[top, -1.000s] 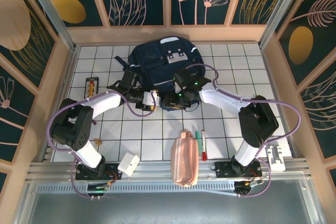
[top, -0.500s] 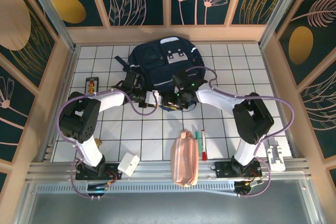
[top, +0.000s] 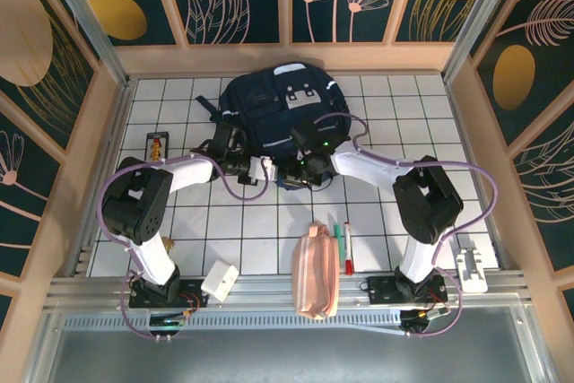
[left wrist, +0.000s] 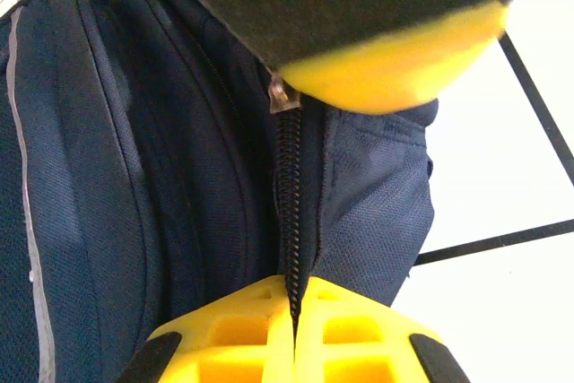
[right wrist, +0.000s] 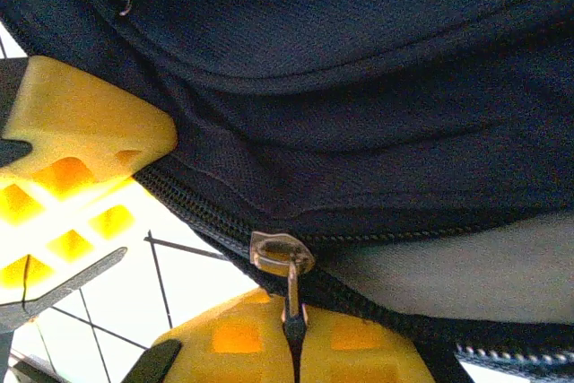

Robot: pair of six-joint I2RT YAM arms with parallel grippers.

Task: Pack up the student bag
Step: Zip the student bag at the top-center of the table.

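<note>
Pinching student bag (top: 269, 107) zipper (left wrist: 289, 177): left gripper (left wrist: 294, 316), right gripper (right wrist: 294, 336), both previously open.

We see a white-tiled table (top: 395, 105) carrying the student bag (top: 273, 105) at the back, with a pink pouch (top: 315, 271), two markers (top: 344, 244) and a white box (top: 220, 281) nearer us.

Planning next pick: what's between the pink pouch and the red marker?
A green marker, lying lengthwise between the pink pouch and the red marker; top external view.
</note>
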